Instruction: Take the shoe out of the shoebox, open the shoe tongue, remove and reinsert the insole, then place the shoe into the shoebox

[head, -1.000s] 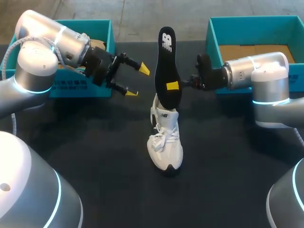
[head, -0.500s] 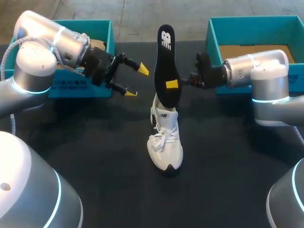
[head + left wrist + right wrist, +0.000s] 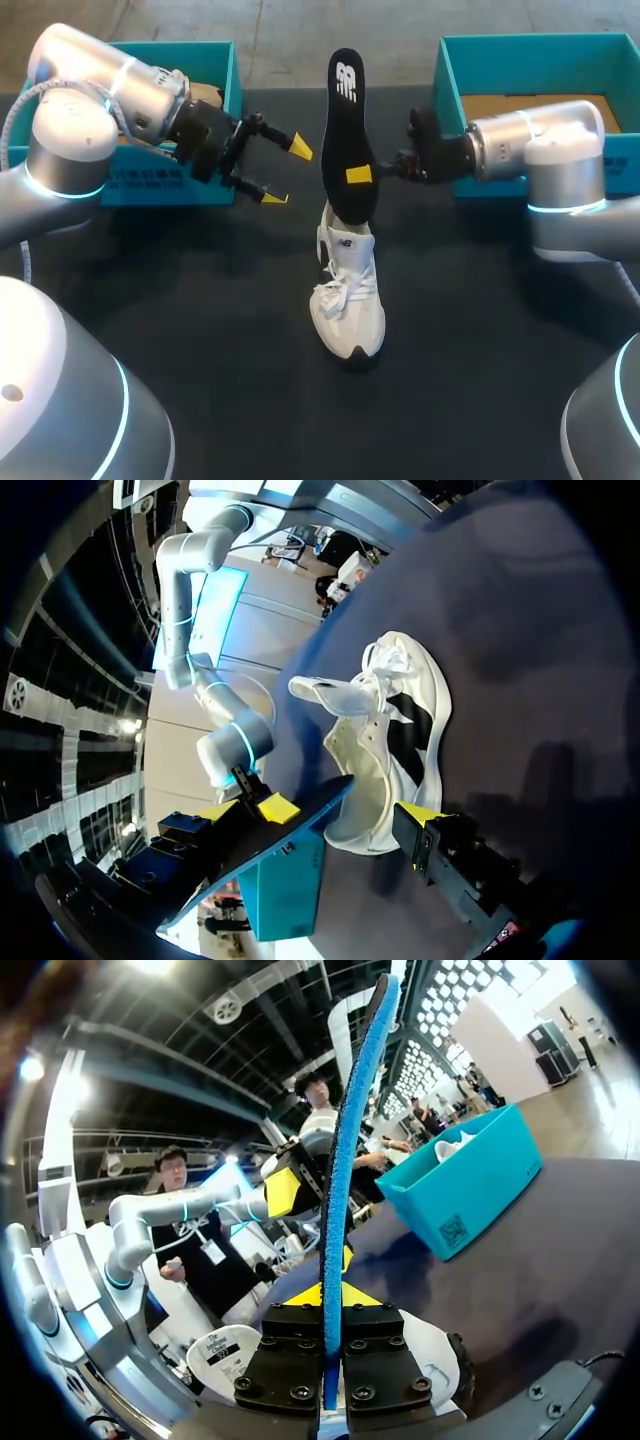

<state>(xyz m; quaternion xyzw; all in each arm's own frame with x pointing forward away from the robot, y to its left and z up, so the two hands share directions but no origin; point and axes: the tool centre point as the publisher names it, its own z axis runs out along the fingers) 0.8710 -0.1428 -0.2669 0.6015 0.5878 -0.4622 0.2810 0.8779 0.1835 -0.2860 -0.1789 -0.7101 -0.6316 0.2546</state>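
Right claw [image 3: 360, 176]: clenched flat on the black insole [image 3: 346, 125]; its 2 yellow tips pinch the insole's lower part from both faces, jaws nearly together with only the insole's thickness between them.
Right claw, wrist view [image 3: 328, 1298]: the insole [image 3: 352, 1150] rises edge-on from between the fingers, its blue underside facing this side.
Insole: upright, tilted slightly, heel end high, lower end right at the shoe's collar; whether it touches the shoe cannot be told.
Left claw [image 3: 286, 172]: released, 2 fingers spread wide, nothing between them, held in the air beside the insole and apart from it.
Shoe [image 3: 346, 292]: white sneaker standing on the black table [image 3: 480, 340], toe toward the robot, laces loose; in the left wrist view its tongue [image 3: 325, 692] is folded forward and the opening gapes.
Left shoebox [image 3: 160, 182]: teal, behind the left claw.
Right shoebox [image 3: 450, 75]: teal, behind the right arm's wrist.
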